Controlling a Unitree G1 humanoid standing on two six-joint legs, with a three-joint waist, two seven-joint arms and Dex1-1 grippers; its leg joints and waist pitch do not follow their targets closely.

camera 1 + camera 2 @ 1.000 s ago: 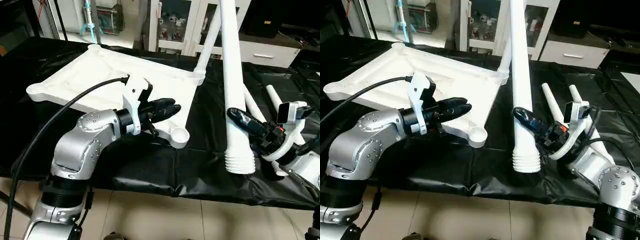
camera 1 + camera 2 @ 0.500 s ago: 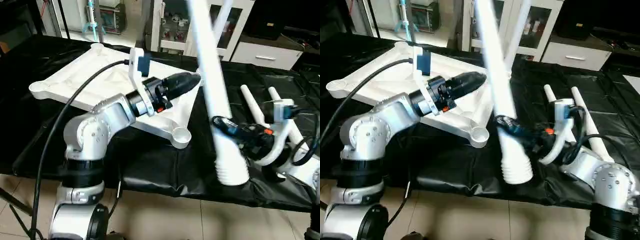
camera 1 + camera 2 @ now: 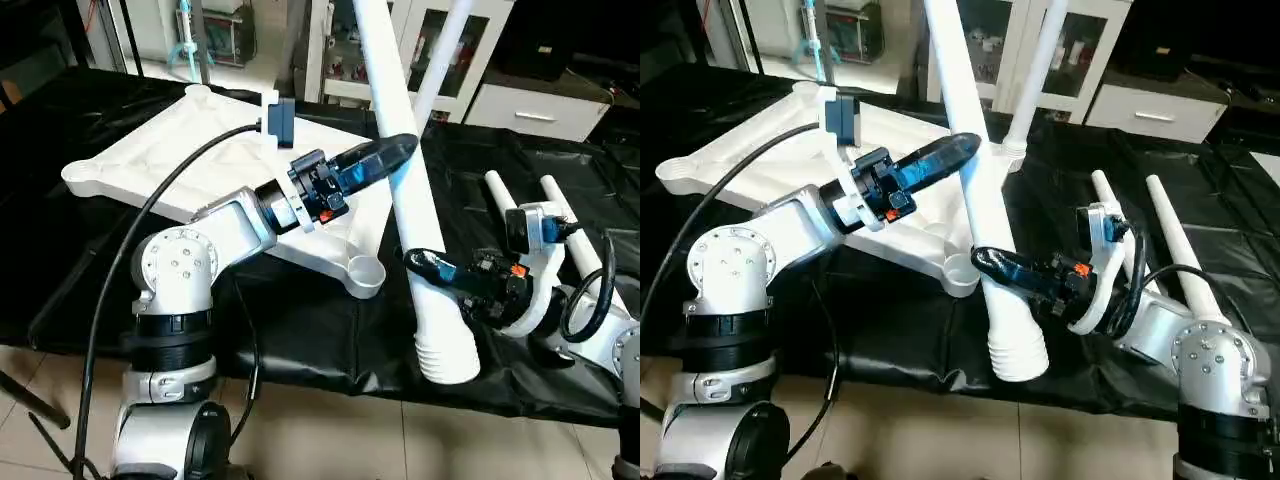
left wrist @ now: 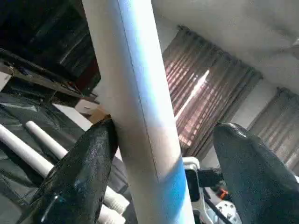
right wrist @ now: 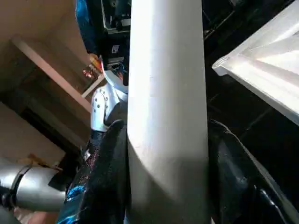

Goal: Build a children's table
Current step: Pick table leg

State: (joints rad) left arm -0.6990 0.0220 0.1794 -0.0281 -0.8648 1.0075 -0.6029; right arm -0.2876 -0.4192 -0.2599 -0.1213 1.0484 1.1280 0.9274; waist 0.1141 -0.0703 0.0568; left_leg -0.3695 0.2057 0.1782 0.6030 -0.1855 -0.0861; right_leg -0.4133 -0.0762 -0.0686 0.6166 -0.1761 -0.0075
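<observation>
White plastic throughout: tabletop (image 3: 215,165) upside down on black cloth (image 3: 300,330), ribbed underside up, one leg (image 3: 1035,70) already standing in the far corner socket. Two spare legs (image 3: 560,235) flat on the cloth at the right.

Held leg (image 3: 415,220) steeply tilted, threaded end low, just beside the near corner socket (image 3: 366,270) but not over it. Right gripper (image 3: 440,272) clamped on the lower shaft just above the threads. Left gripper (image 3: 385,160) higher up, fingers spread wide about the shaft; one finger (image 4: 79,172) against it, the other clear.

Risks, judged:
- Single firm grip low on a long leg; top could swing and strike the standing leg.
- Threads meeting the socket at this tilt likely to cross or jam.
- Threaded end hanging near the cloth edge; a slip could send it to the floor (image 3: 330,430).

Views:
- Left wrist view alone shows the gap on one side of the shaft.
- Right wrist view shows both fingers pressed to the shaft, plus a tabletop edge.
- Head views alone show socket and threads together.
</observation>
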